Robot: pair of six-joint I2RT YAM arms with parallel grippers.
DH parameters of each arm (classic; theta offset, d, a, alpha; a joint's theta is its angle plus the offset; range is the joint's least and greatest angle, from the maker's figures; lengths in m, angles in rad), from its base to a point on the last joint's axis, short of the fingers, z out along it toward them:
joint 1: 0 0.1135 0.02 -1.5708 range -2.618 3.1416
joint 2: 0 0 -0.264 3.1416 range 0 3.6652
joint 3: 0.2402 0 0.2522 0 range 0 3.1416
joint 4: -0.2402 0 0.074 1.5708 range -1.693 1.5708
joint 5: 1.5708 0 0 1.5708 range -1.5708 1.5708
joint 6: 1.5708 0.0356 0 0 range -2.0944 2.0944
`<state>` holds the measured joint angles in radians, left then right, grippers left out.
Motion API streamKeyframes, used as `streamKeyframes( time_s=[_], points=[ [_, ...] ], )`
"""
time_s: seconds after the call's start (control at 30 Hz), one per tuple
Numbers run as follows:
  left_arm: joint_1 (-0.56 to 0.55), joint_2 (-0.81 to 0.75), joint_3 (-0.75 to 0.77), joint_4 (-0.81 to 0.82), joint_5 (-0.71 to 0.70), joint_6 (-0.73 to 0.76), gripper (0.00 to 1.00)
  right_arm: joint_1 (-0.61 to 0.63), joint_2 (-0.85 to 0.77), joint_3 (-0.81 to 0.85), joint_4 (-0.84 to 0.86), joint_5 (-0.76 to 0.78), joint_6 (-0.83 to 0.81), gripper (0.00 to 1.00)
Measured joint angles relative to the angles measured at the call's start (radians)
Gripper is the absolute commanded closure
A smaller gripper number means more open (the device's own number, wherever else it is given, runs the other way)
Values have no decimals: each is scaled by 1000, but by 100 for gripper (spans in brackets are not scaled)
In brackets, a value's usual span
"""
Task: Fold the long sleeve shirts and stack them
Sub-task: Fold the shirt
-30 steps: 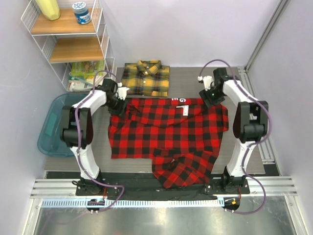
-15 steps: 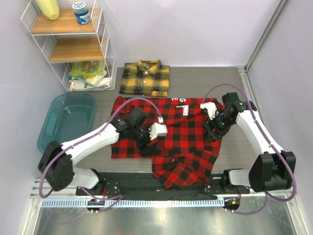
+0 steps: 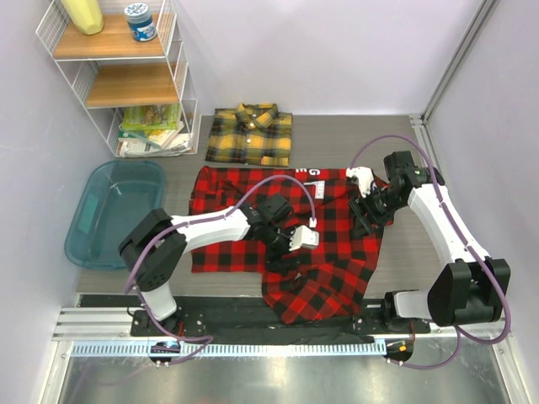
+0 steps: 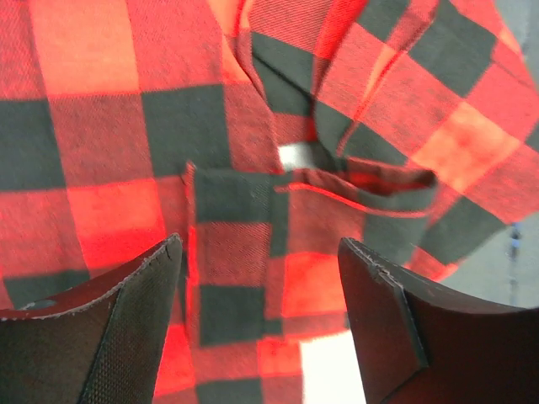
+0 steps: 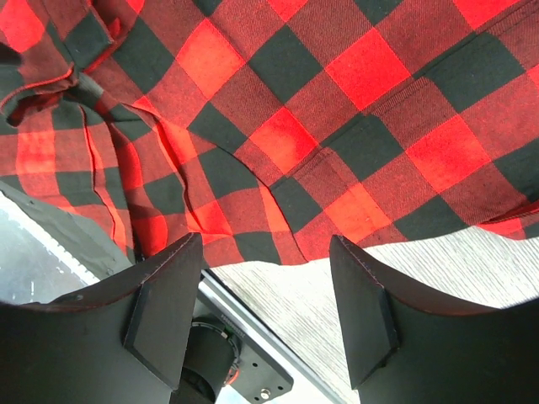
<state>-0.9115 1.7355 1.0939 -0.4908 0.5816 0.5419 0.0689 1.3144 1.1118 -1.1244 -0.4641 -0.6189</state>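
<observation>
Grey table [image 3: 337, 139], pale walls, wire shelf [image 3: 118, 76] upper left. Red-and-black shirt [image 3: 333, 261] spread mid-frame, lower part bunched near bottom edge, so fold unfinished. Yellow-and-black shirt [image 3: 251, 135] upper centre, already folded, likely stack base. Left gripper [image 3: 296, 240] released, jaws apart over rumpled cloth, probably lining up pinch. Right gripper [image 3: 364, 206] released, empty, over shirt's right edge, probably for matching grab.

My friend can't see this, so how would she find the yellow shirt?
Look at the white wire shelf rack in the far left corner. Just right of its foot, on the grey table, lies the yellow-and-black check flannel shirt. It is neatly folded, unlike the spread-out red-and-black check shirt.
</observation>
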Motion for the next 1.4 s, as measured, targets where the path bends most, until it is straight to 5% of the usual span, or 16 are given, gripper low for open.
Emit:
streamKeyframes(
  time_s=[0.3, 0.53, 0.57, 0.83, 1.07, 1.4],
  points=[
    [0, 76, 2, 26, 63, 74, 36, 0, 31, 5, -2, -6, 12, 33],
    [0, 70, 21, 14, 94, 65, 97, -1, 39, 5, 0, -9, 12, 33],
    [0, 57, 21, 10, 94, 59, 100, -1, 39, 5, 0, -11, 12, 33],
    [0, -138, 115, -111, 75, -7, 100, -1, 36, 3, 30, -45, 19, 25],
    [36, -319, 293, -176, -154, -67, 100, -1, -104, -87, 143, -151, 43, 6],
    [167, -375, 411, -128, -264, -89, 100, 42, -249, -198, 319, -265, 60, 4]
  ],
)
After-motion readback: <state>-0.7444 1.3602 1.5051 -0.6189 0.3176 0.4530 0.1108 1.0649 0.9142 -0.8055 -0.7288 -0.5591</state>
